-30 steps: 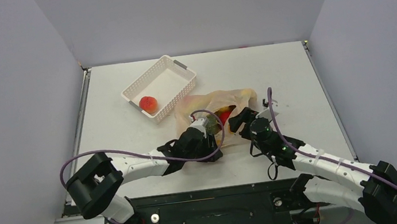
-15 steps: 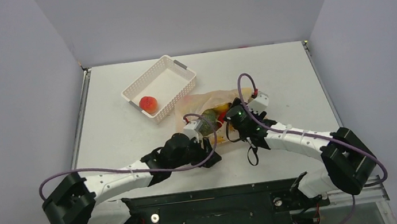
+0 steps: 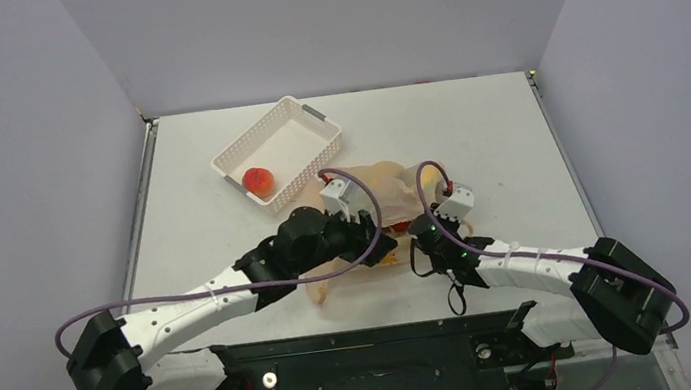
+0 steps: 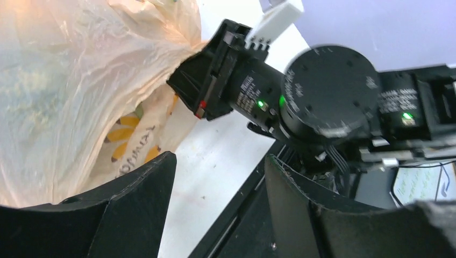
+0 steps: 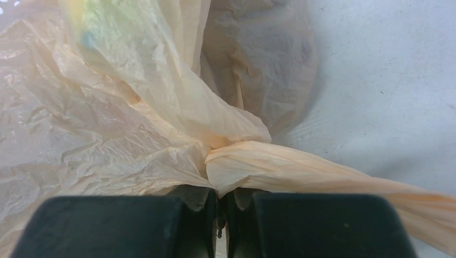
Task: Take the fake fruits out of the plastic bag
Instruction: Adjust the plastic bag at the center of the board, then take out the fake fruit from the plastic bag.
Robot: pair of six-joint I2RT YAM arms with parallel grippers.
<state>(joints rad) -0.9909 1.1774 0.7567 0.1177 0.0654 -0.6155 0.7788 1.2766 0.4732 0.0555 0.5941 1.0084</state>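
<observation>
The plastic bag (image 3: 390, 181) lies crumpled in the middle of the table, pale orange and translucent. My right gripper (image 5: 220, 194) is shut on a bunched fold of its film; in the top view it (image 3: 419, 232) sits at the bag's near right edge. My left gripper (image 4: 220, 161) is open and holds nothing. It hangs over the near part of the bag (image 4: 70, 80), at its mouth, facing the right arm's wrist (image 4: 328, 91). The fake fruits are mostly hidden: a yellow patch (image 3: 430, 180) and a blurred yellow-green shape (image 5: 91, 24) show through the film.
A white latticed basket (image 3: 297, 126) stands at the back left of the bag, with an orange-pink peach (image 3: 259, 179) in it. A loose strip of bag film (image 3: 319, 289) trails toward the table's near edge. Both arms crowd the bag's near side.
My right gripper has moved in and shut on the bag's film. The left arm has swung forward and right over the bag's mouth, covering the fruits that showed there.
</observation>
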